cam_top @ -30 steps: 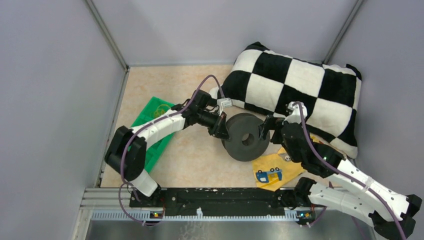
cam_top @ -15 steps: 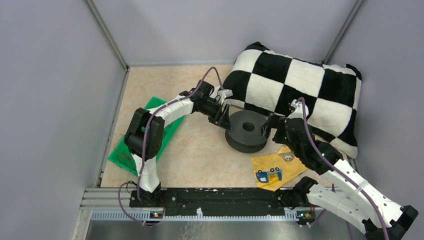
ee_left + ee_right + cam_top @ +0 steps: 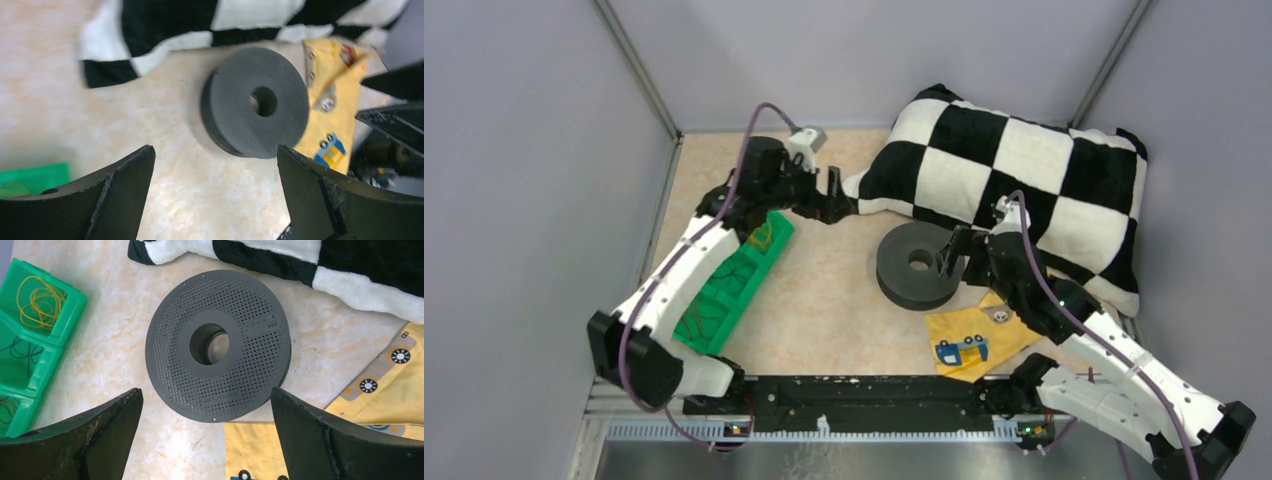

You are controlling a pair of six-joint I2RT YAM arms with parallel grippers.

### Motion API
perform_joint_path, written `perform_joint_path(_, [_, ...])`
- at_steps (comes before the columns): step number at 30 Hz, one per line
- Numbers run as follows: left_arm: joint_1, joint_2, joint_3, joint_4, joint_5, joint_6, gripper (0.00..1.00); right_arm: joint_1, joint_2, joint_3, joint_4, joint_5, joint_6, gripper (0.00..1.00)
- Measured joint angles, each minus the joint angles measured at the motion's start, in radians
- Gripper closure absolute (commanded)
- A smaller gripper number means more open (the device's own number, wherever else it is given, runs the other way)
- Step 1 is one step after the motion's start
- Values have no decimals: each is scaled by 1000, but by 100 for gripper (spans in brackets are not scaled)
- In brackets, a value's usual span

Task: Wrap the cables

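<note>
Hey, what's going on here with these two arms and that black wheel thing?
Two robot arms are meant to wrap thin wire. The black spool lies flat on the table. The right end effector hangs open just above it; the left end effector, open and empty, is over by the green tray. The yellow wire lies coiled in that tray, not yet picked up.

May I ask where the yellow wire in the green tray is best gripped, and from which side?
Probably from above, pinching the yellow wire where its loops overlap: it lies loose in an end compartment of the green tray, whose walls block sideways approaches.
</note>
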Motion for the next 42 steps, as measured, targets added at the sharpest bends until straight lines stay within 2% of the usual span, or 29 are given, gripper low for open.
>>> perform_joint_path(2, [51,-97,-30,-11,-76,-34,2,0,12,0,16,-14,0,1])
perform_joint_path(5, [158,-159,-36,-58,-206,-100,2,0,26,0,40,-25,0,1])
perform_joint_path(9, [261,-162,-73,-110,-432,-159,2,0,33,0,64,-43,0,1])
perform_joint_path(11, [280,-159,-104,-138,-528,-179,6,0,32,0,75,-55,1,1])
perform_joint_path(16, [348,-86,-116,-174,-673,-244,14,0,26,0,88,-65,2,1])
perform_joint_path(18, [373,-45,-126,-166,-700,-266,18,0,17,0,88,-65,2,1])
perform_joint_path(21, [387,17,-144,-149,-709,-292,31,0,3,0,88,-65,3,1])
perform_joint_path(24, [386,66,-150,-128,-719,-316,40,0,0,0,87,-65,3,1])
perform_joint_path(35, [393,156,-176,-50,-749,-369,58,0,0,0,82,-65,3,1])
perform_joint_path(39, [396,182,-176,-33,-748,-379,69,0,0,0,82,-65,4,1])
perform_joint_path(40, [396,188,-176,-30,-748,-382,76,0,0,0,82,-65,4,1])
perform_joint_path(42, [397,201,-176,-27,-748,-386,98,0,0,0,82,-65,4,1])
